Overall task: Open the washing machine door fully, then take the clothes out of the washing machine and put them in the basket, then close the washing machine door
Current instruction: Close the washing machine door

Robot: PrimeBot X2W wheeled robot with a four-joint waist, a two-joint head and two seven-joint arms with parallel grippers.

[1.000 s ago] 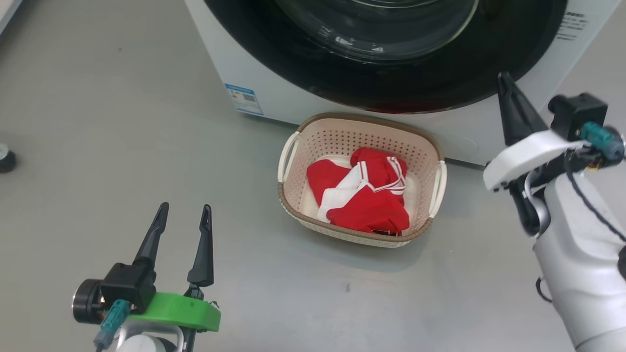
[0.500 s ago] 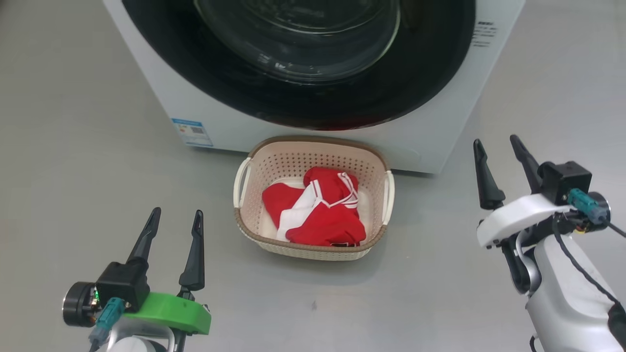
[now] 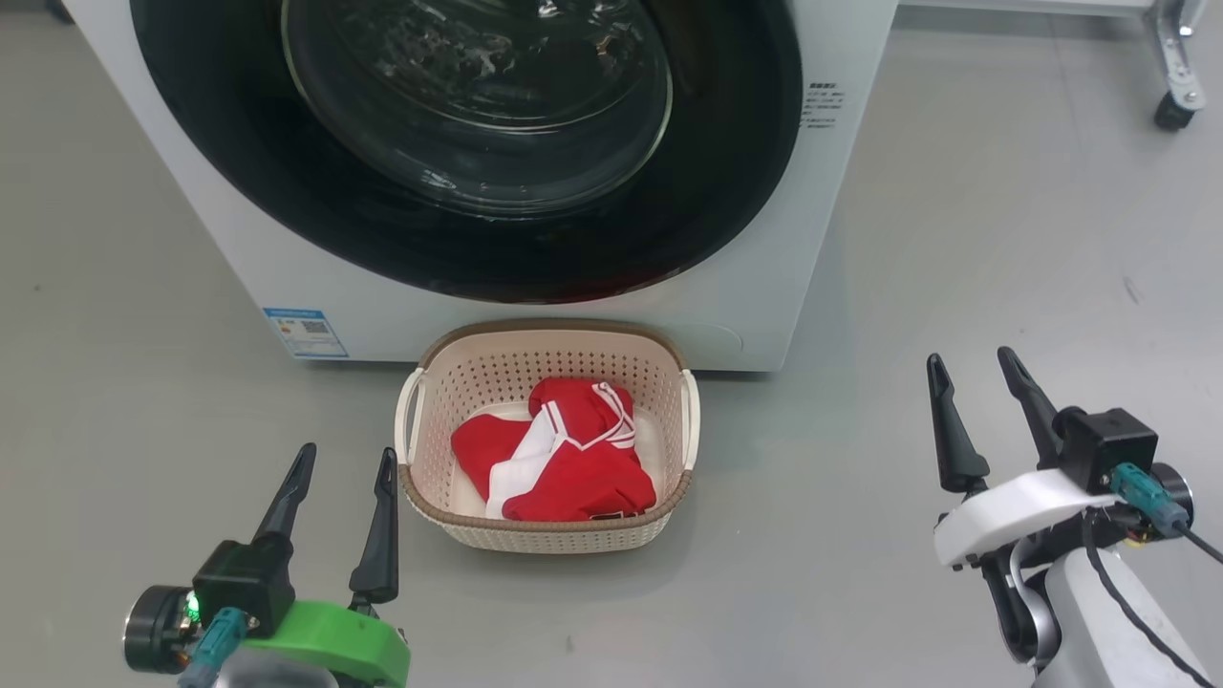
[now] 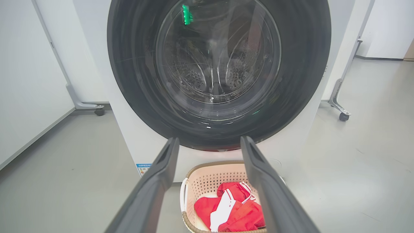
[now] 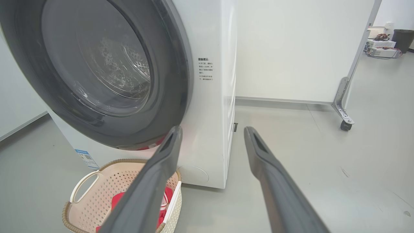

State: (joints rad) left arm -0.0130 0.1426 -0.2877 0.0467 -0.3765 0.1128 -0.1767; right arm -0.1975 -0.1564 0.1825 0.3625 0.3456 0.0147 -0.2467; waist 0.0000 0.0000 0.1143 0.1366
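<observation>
The clothes (image 3: 564,468) are lying inside the basket (image 3: 545,330). Just behind the basket, the washing machine door (image 3: 726,191) is sitting flat on the washing machine (image 3: 755,296). The left gripper (image 3: 347,449) and right gripper (image 3: 969,354) are hanging on either side of the basket, fingers apart, empty.

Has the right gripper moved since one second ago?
Yes. The right gripper drew back from the washing machine door toward the robot, now level with the basket.
</observation>
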